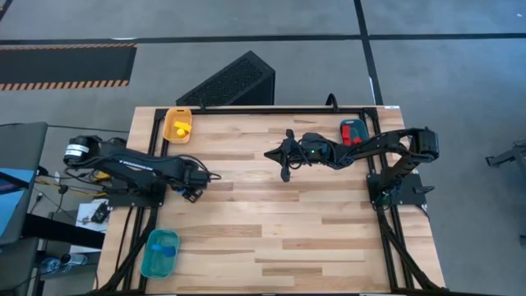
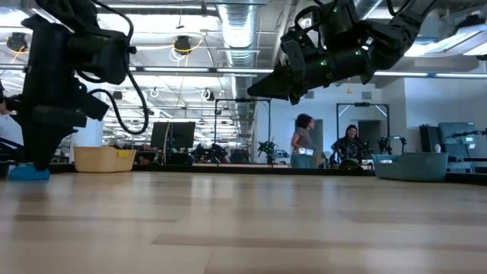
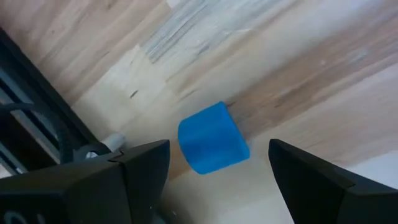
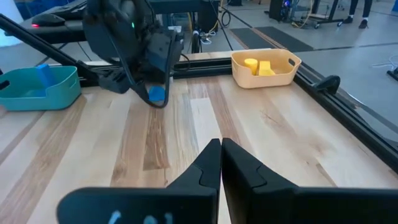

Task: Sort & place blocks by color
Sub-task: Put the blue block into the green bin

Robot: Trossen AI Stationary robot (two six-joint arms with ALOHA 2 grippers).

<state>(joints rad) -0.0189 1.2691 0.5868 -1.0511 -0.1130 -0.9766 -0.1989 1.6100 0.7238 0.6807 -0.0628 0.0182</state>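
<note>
Now, on your left, the left claw point(image 3: 214, 180) stands wide over a blue block point(image 3: 212, 137) lying on the desk point(image 1: 271, 222), its long axis crossing the gap between the fingers, untouched. On your right, the right claw point(image 4: 221, 163) hangs shut and empty above mid-desk.

trays: 3 – yellow point(image 1: 178, 125), teal point(image 1: 159, 252), dark teal | yellow blocks point(image 4: 259, 66): 2 | blue blocks: 2 – on bench point(image 3: 212, 138), in teal tray point(image 4: 43, 75)
</note>
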